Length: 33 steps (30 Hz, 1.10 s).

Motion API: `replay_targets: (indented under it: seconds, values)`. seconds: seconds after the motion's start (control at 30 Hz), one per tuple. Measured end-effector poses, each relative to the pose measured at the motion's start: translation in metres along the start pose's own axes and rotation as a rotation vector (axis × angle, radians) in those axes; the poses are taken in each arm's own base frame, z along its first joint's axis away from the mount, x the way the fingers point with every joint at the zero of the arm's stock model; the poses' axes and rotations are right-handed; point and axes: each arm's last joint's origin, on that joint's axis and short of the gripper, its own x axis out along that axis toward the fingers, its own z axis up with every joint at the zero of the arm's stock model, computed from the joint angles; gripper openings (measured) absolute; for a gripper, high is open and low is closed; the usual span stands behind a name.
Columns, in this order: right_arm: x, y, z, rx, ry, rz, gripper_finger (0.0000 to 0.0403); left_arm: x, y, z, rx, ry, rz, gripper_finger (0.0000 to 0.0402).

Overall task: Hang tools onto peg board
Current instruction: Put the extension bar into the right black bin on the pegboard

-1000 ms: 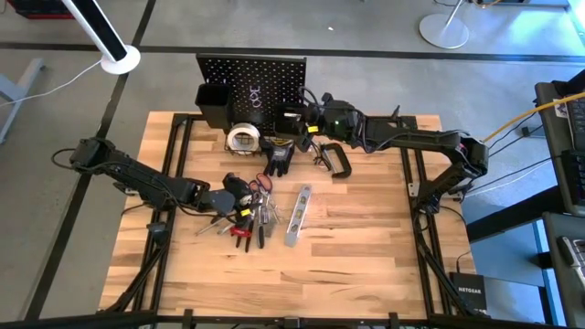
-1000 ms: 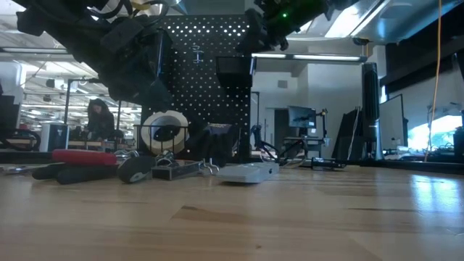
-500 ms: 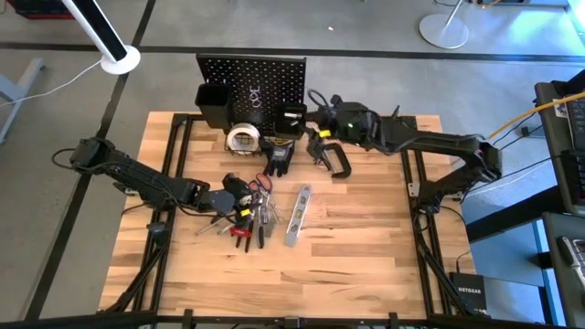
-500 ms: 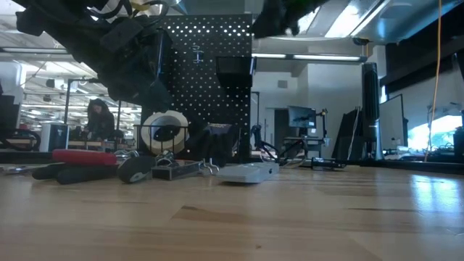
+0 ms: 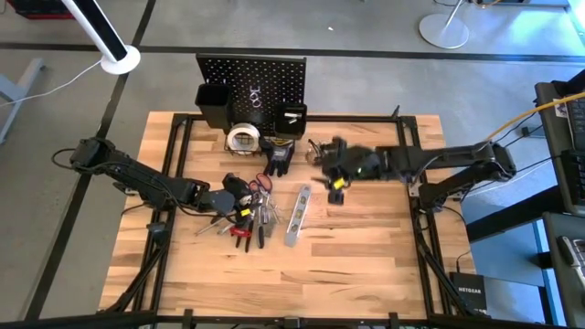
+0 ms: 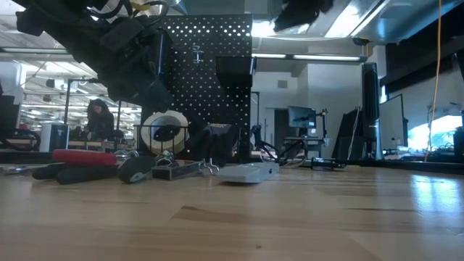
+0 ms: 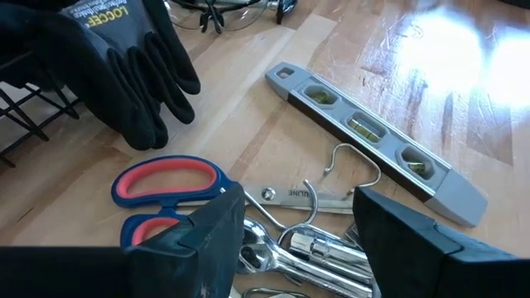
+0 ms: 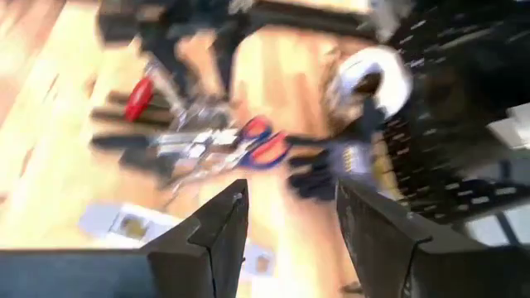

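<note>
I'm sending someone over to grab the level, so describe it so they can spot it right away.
Start at the black peg board at the table's far edge and come toward the pile of tools mid-table. The level lies flat at that pile's right edge: a slim silver bar with small vial windows, unlike the red-handled scissors beside it.

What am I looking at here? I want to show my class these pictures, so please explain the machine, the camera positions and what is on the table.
Two robot arms work at a wooden table. One camera looks straight down, one sits at table height, and one rides on each wrist. The left gripper, fingers open, rests over a pile of tools: red-handled scissors and metal hooks. Nearby lie a silver level, black gloves and a tape roll. The right gripper is open, empty, in mid-air. A black peg board stands at the far edge.
</note>
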Motion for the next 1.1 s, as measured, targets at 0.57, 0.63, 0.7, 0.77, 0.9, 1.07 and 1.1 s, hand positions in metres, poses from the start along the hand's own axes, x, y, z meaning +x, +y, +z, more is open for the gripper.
replay_targets:
  seconds: [0.57, 0.63, 0.7, 0.77, 0.9, 1.07, 1.1]
  values:
    - [0.047, 0.054, -0.105, 0.14, -0.202, 0.105, 0.0184, 0.0, 0.0, 0.001, 0.002, -0.007, -0.004, 0.0214]
    - [0.048, 0.053, -0.112, 0.157, -0.255, 0.087, 0.0184, 0.0, 0.0, 0.001, 0.013, -0.008, -0.004, 0.0214]
    - [0.048, 0.053, -0.116, 0.176, -0.304, 0.055, 0.0184, 0.0, -0.001, 0.001, 0.013, -0.01, -0.005, 0.0214]
    - [0.048, 0.053, -0.12, 0.18, -0.318, 0.047, 0.0184, 0.0, -0.001, 0.003, 0.004, -0.024, -0.011, 0.0214]
    - [0.05, 0.053, -0.122, 0.175, -0.311, 0.045, 0.0184, 0.0, -0.006, 0.01, -0.037, -0.089, -0.071, 0.0214]
    - [0.053, 0.054, -0.124, 0.168, -0.293, 0.045, 0.0184, -0.004, -0.015, 0.02, -0.012, -0.171, -0.176, 0.0214]
    - [0.053, 0.054, -0.124, 0.169, -0.293, 0.044, 0.0184, -0.005, -0.017, 0.022, -0.002, -0.175, -0.18, 0.0214]
